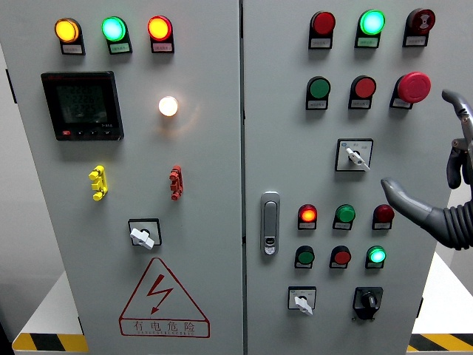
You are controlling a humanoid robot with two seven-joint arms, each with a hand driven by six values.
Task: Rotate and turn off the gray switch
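Head view showed a grey electrical cabinet [207,185] with two doors, its indicator lamps partly lit. The right hand [436,177] entered from the three o'clock edge and hung in front of the right door, apart from its surface. Its fingers [403,194] were spread and released, grasping nothing; one extended toward nine o'clock, another rose near the red mushroom button [414,86]. Such an open posture suited an approach, since a knob must first be straddled before it is twisted. The left hand did not appear.

Three gray rotary switches were visible: the upper selector [355,156] on the right door, at about ten o'clock from the hand and nearest to it; the lower selector [302,300] at about half past seven on the same door; and the left-door selector [143,235]. A black knob [367,299] sat just beside the lower selector. Which gray switch was intended could not be told with certainty; the hand's nearness suggested the upper selector. The turn had not yet begun.
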